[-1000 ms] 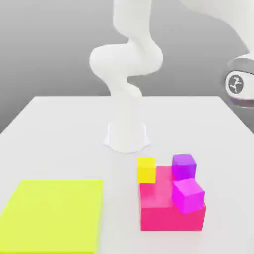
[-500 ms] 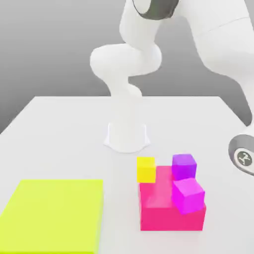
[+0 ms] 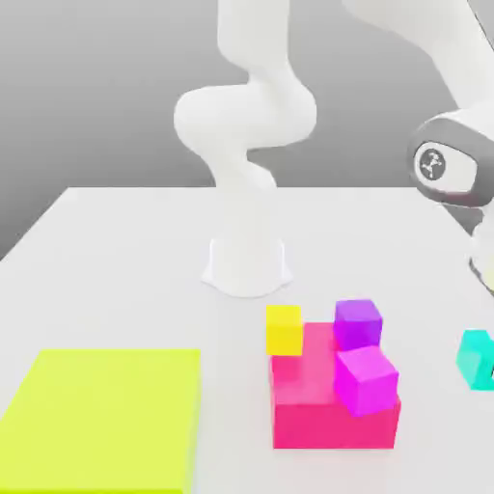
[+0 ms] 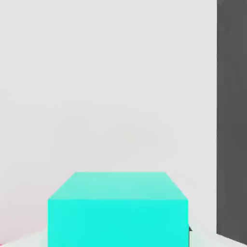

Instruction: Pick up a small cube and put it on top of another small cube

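No readable text, number or brand is to be found anywhere. One mark alone is seen: a small white emblem on the dark round cap of the arm's joint (image 3: 433, 164), and it cannot be deciphered.

bright, even, shadowless rendered light; soft blur throughout, no glare.

On the white table (image 3: 116, 260), the white arm's base (image 3: 247, 260) stands at the far middle. Nearer, a large pink block (image 3: 309, 405) carries a yellow cube (image 3: 284, 328) at its far left corner and two purple cubes, one far (image 3: 358, 322), one nearer (image 3: 367, 378). A flat lime-yellow square (image 3: 101, 415) lies near left. A small cyan cube (image 3: 474, 358) sits at the exterior view's right edge, below the arm's wrist (image 3: 449, 166).
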Robot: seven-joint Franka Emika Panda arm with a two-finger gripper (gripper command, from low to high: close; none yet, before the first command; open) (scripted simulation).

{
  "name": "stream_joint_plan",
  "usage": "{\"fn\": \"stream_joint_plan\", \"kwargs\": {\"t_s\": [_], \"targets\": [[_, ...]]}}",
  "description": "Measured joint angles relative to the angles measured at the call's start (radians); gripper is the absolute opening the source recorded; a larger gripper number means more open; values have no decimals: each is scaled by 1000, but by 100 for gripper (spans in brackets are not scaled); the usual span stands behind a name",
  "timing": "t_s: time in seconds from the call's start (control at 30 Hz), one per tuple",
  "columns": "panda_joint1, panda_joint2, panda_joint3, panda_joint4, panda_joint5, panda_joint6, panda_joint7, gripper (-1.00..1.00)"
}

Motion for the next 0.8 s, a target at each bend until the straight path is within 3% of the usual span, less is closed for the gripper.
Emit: {"fn": "stream_joint_plan", "kwargs": {"t_s": [0.47, 0.67, 0.7, 0.8], "targets": [[76, -511, -125, -403, 143, -103, -574, -100], [82, -409, -130, -488, 149, 84, -624, -100], [84, -383, -132, -495, 146, 117, -623, 100], [84, -383, -132, -495, 146, 117, -623, 100]]}}
